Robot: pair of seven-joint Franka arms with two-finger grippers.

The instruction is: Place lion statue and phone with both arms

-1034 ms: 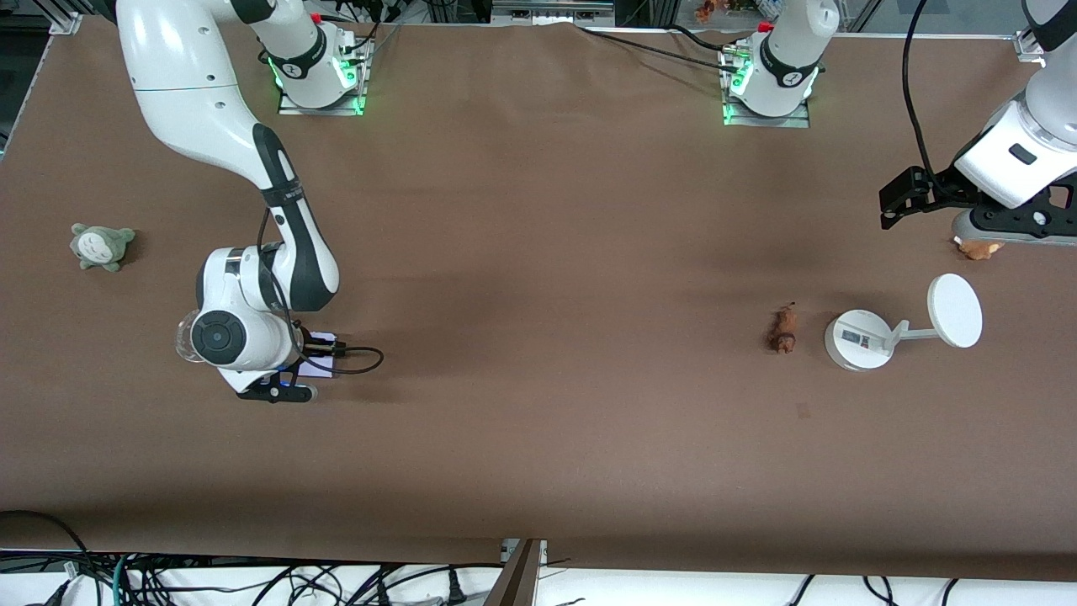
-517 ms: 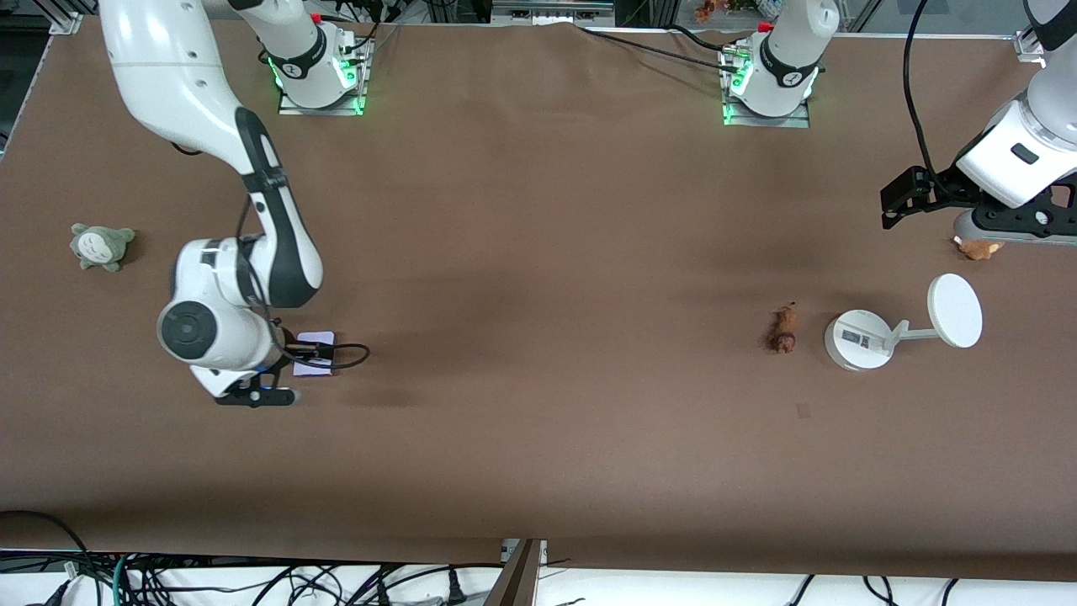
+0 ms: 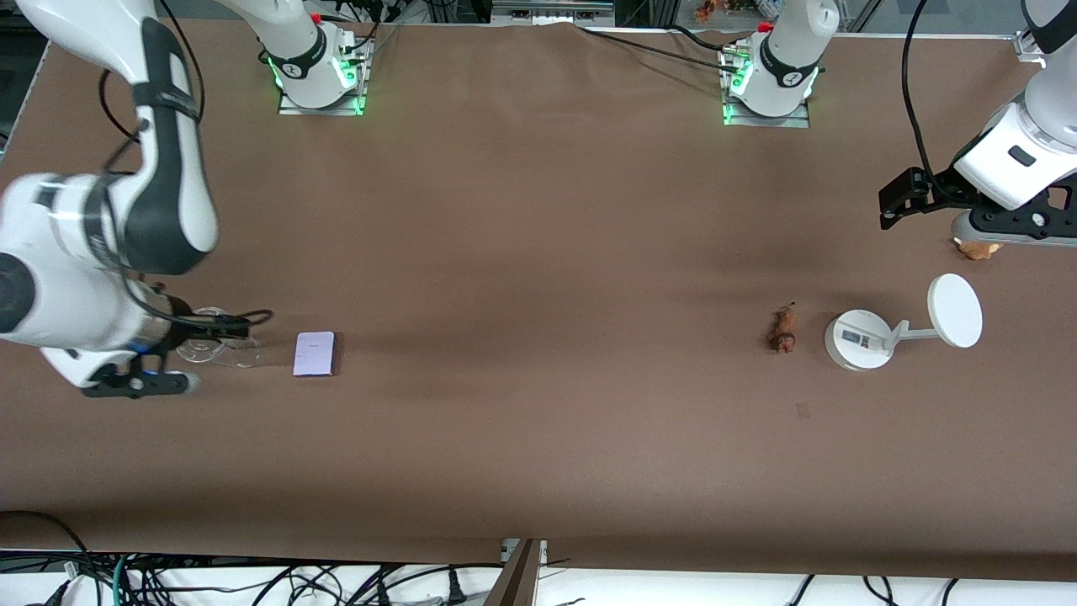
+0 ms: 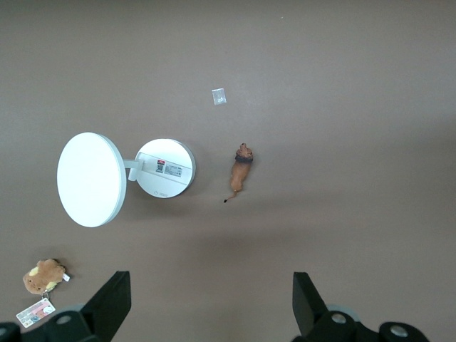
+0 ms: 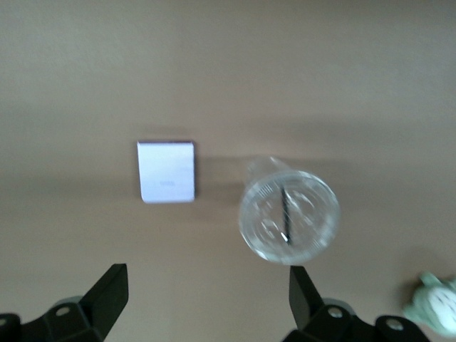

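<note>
Two arms you ran both hung in the air with jaws spread, gripping nothing. Your right gripper (image 5: 203, 303) was over the table by a clear cup (image 3: 210, 345), near the phone (image 3: 315, 353), which lay flat. Your left gripper (image 4: 210, 306) waited over the left arm's end; the lion statue (image 3: 784, 329) lay just beside a white stand (image 3: 858, 339).

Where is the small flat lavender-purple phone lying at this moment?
The lavender phone lies flat on the brown table toward the right arm's end, beside a clear glass cup, with the open right gripper above it.
</note>
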